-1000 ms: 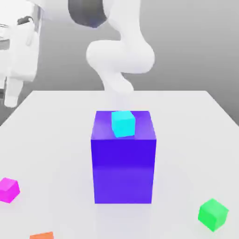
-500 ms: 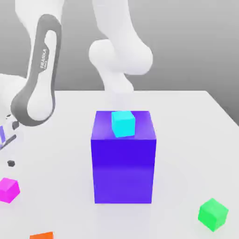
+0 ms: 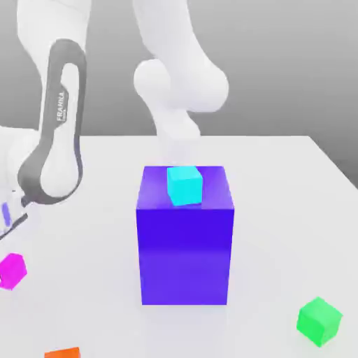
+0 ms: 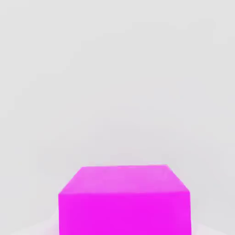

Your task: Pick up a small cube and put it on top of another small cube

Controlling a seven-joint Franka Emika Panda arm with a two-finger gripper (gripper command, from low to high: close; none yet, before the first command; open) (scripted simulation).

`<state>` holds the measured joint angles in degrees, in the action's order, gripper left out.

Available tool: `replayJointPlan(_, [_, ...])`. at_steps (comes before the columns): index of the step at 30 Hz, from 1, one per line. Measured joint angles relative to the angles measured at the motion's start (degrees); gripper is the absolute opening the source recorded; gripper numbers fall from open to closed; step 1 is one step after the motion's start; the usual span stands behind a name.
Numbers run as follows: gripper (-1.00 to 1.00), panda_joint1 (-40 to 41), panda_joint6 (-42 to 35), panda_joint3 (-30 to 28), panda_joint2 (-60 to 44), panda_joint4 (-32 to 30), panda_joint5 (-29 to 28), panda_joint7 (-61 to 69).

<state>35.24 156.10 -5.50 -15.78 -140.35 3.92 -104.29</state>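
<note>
Counter (image 3: 280,224), pale and smooth, spreads across the exterior view, with a plain grey background (image 3: 259,63) above its far edge. The white arm (image 3: 178,56) comes down in two stretches: one runs to a point behind the big block, the other descends at the exterior view's left, where a grey-bordered link (image 3: 52,140) carries the FRANKA lettering. Below and beside that link, the arm's white end reaches the picture's edge.

The big blue-violet block (image 3: 184,255) stands upright on the counter, near the middle of the exterior view. Its front face is a deep, even blue-violet, and its top is a little lighter.

The small green cube (image 3: 319,321) lies well apart from the block, low at the exterior view's right, with one corner turned forward. The small cyan cube (image 3: 184,186) rests on top of the block. The small magenta cube (image 3: 12,271) is at the exterior view's left edge, just below the arm's end and well apart from the green one. In the hand view it is close up, with the pale fingers (image 4: 50,227) clenched on it from two opposite sides. An orange cube (image 3: 63,353) is partly cut off by the exterior view's lower edge, near its left corner.
</note>
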Motion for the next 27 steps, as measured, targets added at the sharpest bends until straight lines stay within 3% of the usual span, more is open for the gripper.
replayJointPlan(24, [-1.00,-30.9,-9.0,35.6,3.5,3.4,-14.9,31.6])
replayJointPlan(27, [-1.00,-34.0,-5.7,34.0,-1.1,4.1,-20.1,29.3])
